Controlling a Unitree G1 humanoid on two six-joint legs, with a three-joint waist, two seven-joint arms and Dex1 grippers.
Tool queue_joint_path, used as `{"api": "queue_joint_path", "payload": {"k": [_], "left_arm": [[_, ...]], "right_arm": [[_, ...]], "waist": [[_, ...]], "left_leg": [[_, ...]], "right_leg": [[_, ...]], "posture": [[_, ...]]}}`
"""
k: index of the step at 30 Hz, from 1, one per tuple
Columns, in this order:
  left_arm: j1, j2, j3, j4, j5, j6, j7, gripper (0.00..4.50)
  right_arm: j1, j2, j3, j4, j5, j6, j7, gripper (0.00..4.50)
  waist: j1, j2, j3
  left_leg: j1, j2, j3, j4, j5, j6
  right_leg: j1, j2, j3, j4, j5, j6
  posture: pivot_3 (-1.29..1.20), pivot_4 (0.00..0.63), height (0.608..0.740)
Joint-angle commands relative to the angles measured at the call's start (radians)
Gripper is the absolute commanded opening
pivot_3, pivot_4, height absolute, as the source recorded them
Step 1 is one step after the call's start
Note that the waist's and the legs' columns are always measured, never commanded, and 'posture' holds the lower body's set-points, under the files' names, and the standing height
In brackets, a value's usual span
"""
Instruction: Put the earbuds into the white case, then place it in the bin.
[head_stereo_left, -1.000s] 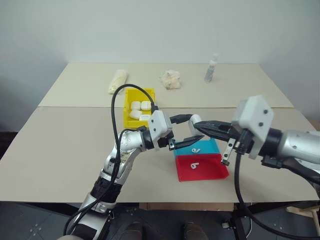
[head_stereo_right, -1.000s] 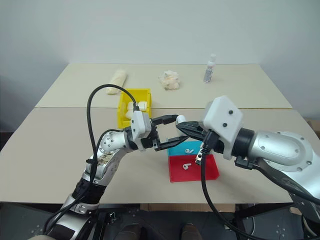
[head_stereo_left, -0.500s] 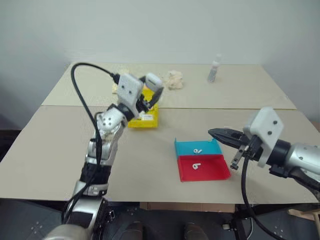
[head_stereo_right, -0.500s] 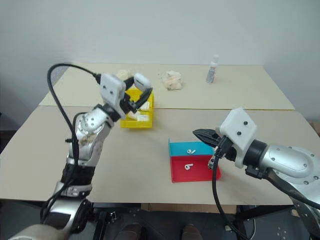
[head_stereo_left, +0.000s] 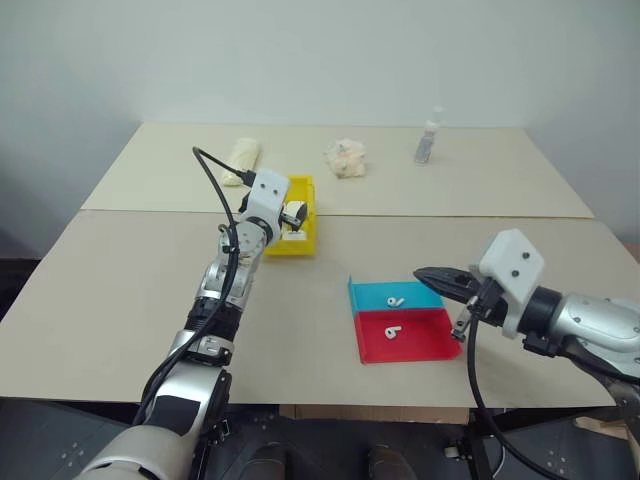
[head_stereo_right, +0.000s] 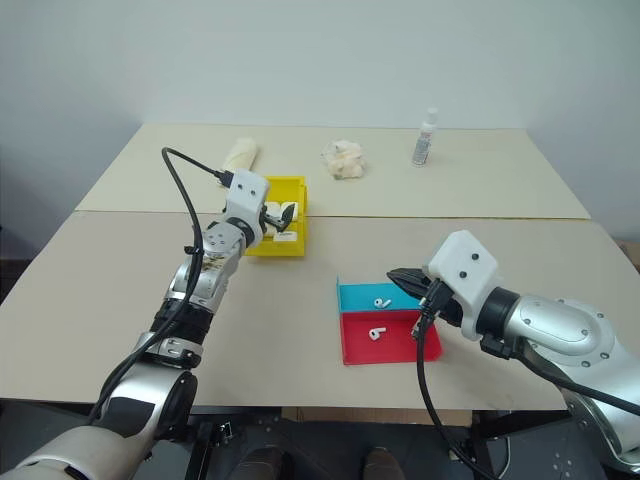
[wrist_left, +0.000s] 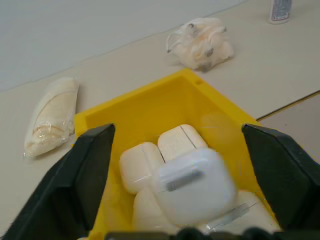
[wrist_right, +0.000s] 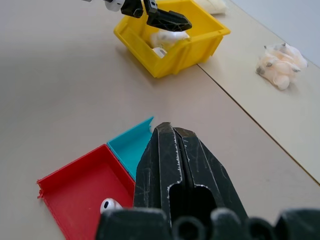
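Observation:
My left gripper (head_stereo_left: 296, 213) hangs over the yellow bin (head_stereo_left: 300, 243), its fingers (wrist_left: 90, 175) spread wide and open. The white case (wrist_left: 192, 187) lies loose between them, touching neither finger, on top of several other white cases in the bin. One earbud (head_stereo_left: 396, 300) lies in the blue tray (head_stereo_left: 372, 292). Another earbud (head_stereo_left: 391, 334) lies in the red tray (head_stereo_left: 430, 338). My right gripper (head_stereo_left: 420, 272) is shut and empty, hovering by the blue tray's right side.
At the back of the table lie a wrapped pale roll (head_stereo_left: 240, 160), a crumpled bag (head_stereo_left: 343, 158) and a small bottle (head_stereo_left: 427, 137). A seam (head_stereo_left: 450, 216) runs across the table behind the trays.
The left arm carried the white case from above the trays back and left to the yellow bin, then opened and let it go. The right gripper drew back right and sank a little.

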Motion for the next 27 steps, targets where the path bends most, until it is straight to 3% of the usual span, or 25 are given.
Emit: {"api": "queue_joint_path", "payload": {"k": [1,4,8,18,24,27], "left_arm": [[-0.011,0.007,-0.006,-0.047,0.001,-0.033,-0.019,4.46],[0.046,0.025,-0.002,-0.148,-0.048,-0.082,-0.115,4.46],[0.151,0.088,0.041,-0.33,-0.226,0.005,-0.352,4.46],[0.492,0.43,0.148,-0.704,-0.529,0.103,-0.806,4.46],[0.655,0.596,0.179,-0.74,-0.546,0.048,-0.989,4.46],[0.682,0.613,0.219,-0.757,-0.574,0.058,-0.985,4.46]], "right_arm": [[0.008,-0.007,-0.033,-0.041,-0.004,0.002,0.002,0.0],[0.023,-0.013,-0.035,-0.039,-0.014,-0.007,0.015,0.0],[0.077,-0.038,-0.071,-0.023,-0.04,-0.041,0.076,0.0],[0.401,-0.118,-0.394,0.192,-0.22,-0.453,0.547,0.0],[0.456,-0.097,-0.496,0.349,-0.282,-0.682,0.681,0.0],[0.46,-0.098,-0.508,0.415,-0.302,-0.747,0.705,0.0]], "waist": [[0.0,0.0,0.0],[-0.002,0.0,0.0],[-0.007,0.0,0.0],[-0.012,0.0,0.0],[-0.015,0.001,0.0],[-0.014,0.001,0.0]], "left_leg": [[0.0,0.0,0.0,0.0,0.0,0.0],[0.0,0.0,0.0,0.0,0.0,0.0],[0.0,0.001,-0.001,0.0,0.0,0.0],[0.006,0.001,-0.001,-0.001,0.0,0.0],[0.011,0.002,0.001,-0.002,0.0,0.0],[0.013,0.003,0.002,-0.002,-0.001,0.001]], "right_leg": [[0.0,0.0,0.0,0.0,0.0,0.0],[0.0,0.0,0.0,0.0,0.0,0.0],[0.0,0.0,0.0,0.002,0.0,0.0],[0.004,0.001,0.002,-0.001,0.0,0.0],[0.007,0.001,0.003,-0.002,-0.001,-0.001],[0.01,0.001,0.003,-0.003,-0.001,-0.001]], "posture": [[0.0,0.15,0.74],[0.0,0.15,0.74],[0.0,0.15,0.74],[0.0,0.15,0.74],[0.0,0.15,0.74],[0.0,0.15,0.74]]}}
